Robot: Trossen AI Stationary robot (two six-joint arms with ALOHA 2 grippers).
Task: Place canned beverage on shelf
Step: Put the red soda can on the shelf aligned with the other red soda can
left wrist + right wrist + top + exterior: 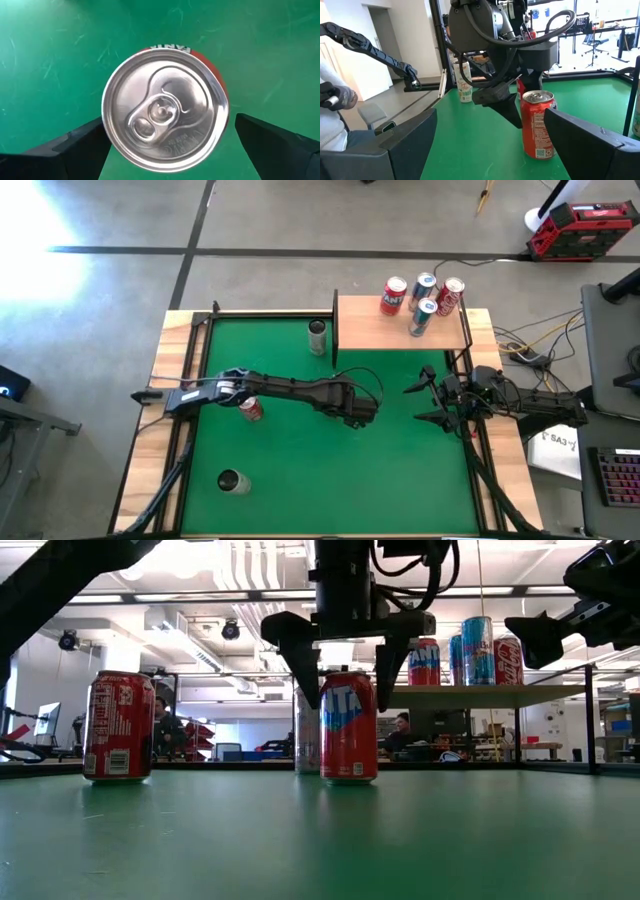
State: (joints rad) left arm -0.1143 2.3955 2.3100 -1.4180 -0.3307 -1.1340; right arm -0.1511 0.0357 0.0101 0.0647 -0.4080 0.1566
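Note:
A red can [165, 107] stands upright on the green mat [300, 450], seen from above in the left wrist view and from the side in the low view [348, 725]. My left gripper [348, 700] points down over it, open; its fingers [75, 150] stand on either side of the can's top without touching. In the high view this gripper [362, 412] hides the can. The shelf [385, 335], a light-wood board, stands at the mat's far right. My right gripper [425, 402] waits open at the right edge, level.
Several cans [425, 302] stand on the shelf. More cans stand on the mat: one near the shelf's left end [318, 335], a red one under the left arm [251, 409] and one at the near left [232, 481]. People sit in the room behind.

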